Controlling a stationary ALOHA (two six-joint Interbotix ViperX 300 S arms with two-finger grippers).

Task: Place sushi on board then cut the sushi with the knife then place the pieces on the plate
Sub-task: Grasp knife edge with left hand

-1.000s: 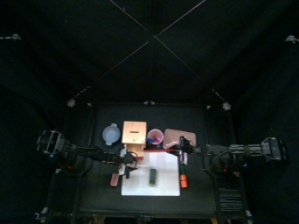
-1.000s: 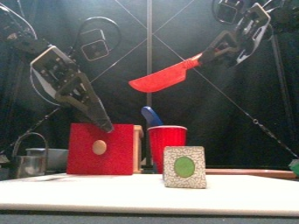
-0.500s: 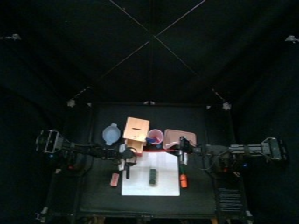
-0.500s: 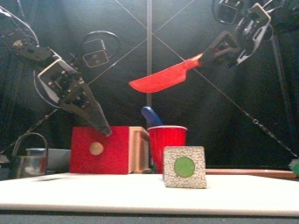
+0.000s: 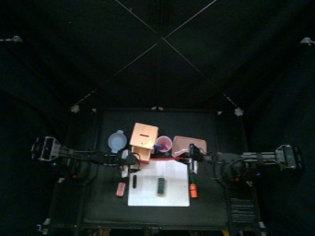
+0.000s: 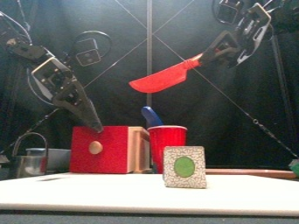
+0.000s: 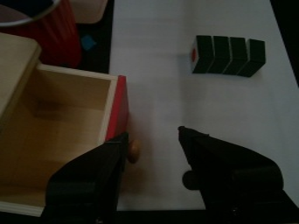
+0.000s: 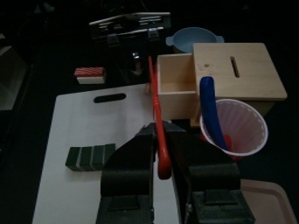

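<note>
The dark green sushi roll (image 5: 161, 185) lies on the white cutting board (image 5: 145, 195); in the front view the sushi roll (image 6: 184, 166) shows its green end face. My right gripper (image 6: 219, 48) is shut on the red toy knife (image 6: 163, 77), held high above the board with the blade pointing left. In the right wrist view the red knife (image 8: 162, 122) runs out from between the jaws, with the sushi (image 8: 91, 156) to one side of it. My left gripper (image 7: 149, 156) is open and empty, hanging over the wooden box's red drawer front (image 7: 114, 109), apart from the sushi (image 7: 228, 55).
Behind the board stand the wooden box (image 5: 147, 136), the red cup (image 6: 167, 144) holding the blue knife (image 6: 151, 116), the pink tray (image 5: 187, 145) and the blue-grey bowl (image 5: 117, 141). A metal cutter (image 6: 31, 158) stands at far left. Small toys lie beside the board (image 5: 122, 188).
My left gripper has drawn back to the left. The red drawer front looks a little farther back. The right arm holds the knife still.
</note>
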